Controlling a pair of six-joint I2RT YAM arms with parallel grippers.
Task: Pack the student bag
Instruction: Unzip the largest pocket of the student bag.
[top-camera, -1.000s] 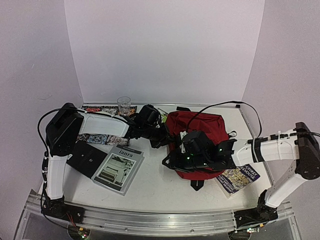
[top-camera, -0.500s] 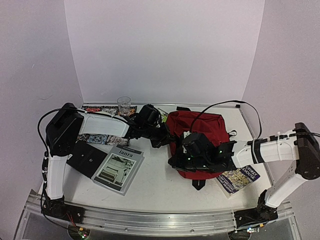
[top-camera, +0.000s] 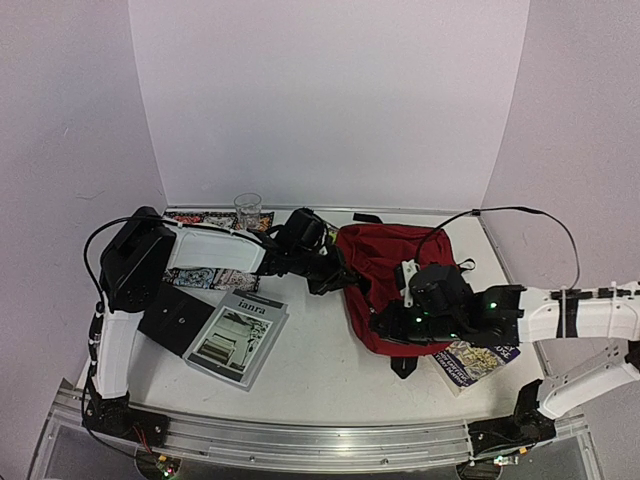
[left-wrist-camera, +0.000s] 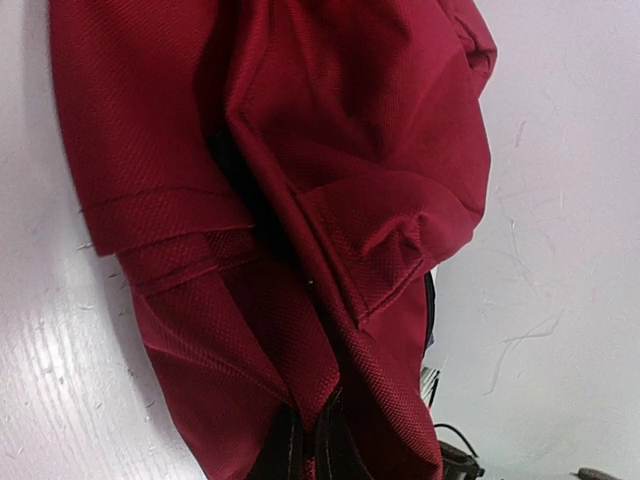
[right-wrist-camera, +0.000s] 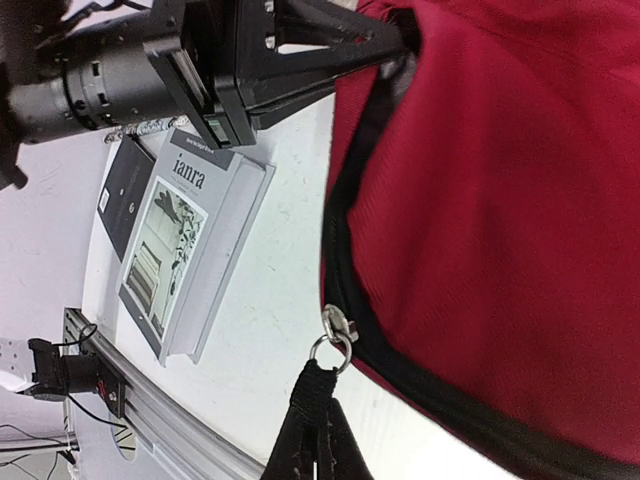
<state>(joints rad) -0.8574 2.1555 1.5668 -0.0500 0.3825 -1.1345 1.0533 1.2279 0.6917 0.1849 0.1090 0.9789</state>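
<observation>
Dark-red fabric student bag (top-camera: 392, 258), black zip and trim, lying slumped and creased, right of centre

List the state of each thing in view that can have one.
student bag, lying on the table, gripped at two places
left gripper, shut on the bag's fabric edge
right gripper, shut on the zip pull
glass, upright, empty
grey book, closed, lying flat
black notebook, closed, lying flat

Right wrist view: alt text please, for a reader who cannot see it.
The right gripper is shut on the black zip pull at the edge of the dark-red student bag, which fills the right of the frame. At top, the left gripper pinches the bag's rim; a grey book titled ianra lies on the table.
</observation>
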